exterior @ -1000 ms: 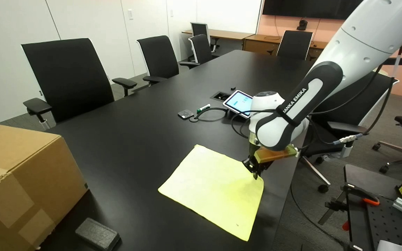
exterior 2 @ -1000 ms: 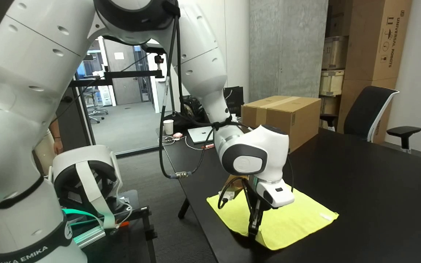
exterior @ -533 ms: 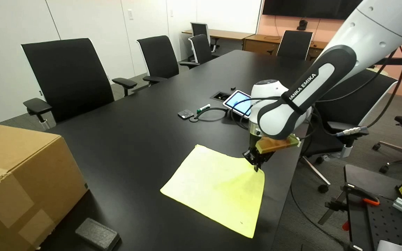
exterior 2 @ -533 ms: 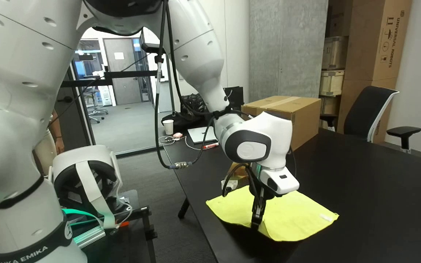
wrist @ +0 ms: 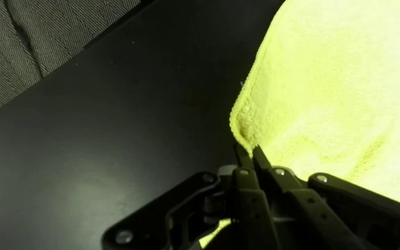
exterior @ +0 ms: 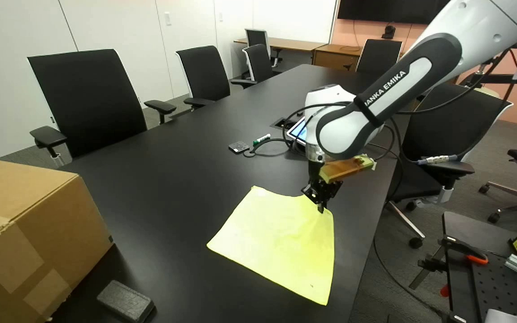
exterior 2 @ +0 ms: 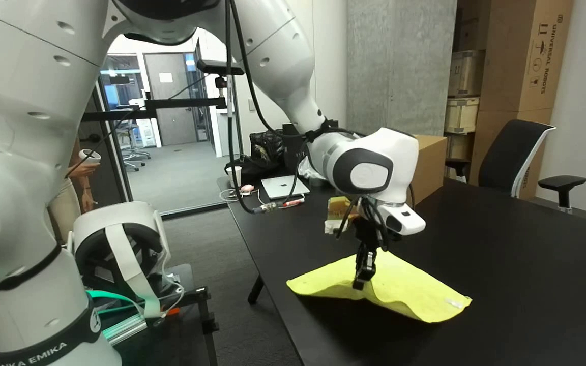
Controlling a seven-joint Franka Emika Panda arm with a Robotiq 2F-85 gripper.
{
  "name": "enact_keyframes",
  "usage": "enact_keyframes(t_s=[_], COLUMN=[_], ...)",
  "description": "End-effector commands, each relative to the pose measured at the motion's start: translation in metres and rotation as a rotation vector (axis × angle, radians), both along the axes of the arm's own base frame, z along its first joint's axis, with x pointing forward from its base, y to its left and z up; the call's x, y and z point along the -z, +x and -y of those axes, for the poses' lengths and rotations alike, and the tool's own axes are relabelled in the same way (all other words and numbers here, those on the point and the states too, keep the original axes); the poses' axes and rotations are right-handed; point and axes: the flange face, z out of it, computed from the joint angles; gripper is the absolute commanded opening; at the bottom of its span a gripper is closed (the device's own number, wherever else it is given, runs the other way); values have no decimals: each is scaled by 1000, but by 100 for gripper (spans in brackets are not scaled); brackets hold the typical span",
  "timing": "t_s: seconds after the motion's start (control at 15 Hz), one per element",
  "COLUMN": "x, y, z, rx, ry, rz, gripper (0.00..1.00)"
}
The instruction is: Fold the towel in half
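A yellow towel lies spread in a single layer on the black table; it also shows in an exterior view and in the wrist view. My gripper is shut on one edge of it near a corner. In an exterior view the gripper holds this edge above the table, with a dark shadow beneath it. The held side bows up while the far part rests flat. In the wrist view the towel's edge runs in between the gripper's fingertips.
A cardboard box and a dark block stand on the table. A tablet, a cable, a green marker and a small dark device lie behind the towel. A laptop is at the table's other end.
My gripper has risen and moved slightly inward over the table, still holding the towel. The held towel edge has lifted higher off the table and bows more.
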Motion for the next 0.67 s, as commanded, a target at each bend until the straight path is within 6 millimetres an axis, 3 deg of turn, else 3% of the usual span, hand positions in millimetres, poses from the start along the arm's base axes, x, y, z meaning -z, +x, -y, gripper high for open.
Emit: enact_keyframes(t_s=[0.0, 0.2, 0.4, 0.6], x=[-37, -53, -47, -35], y=[30, 52, 76, 95], z=[-10, -18, -22, -13], rx=[-96, -153, -197, -213], ry=[37, 61, 80, 90], rz=[-62, -125, -189, -238], gripper=[5, 6, 6, 6])
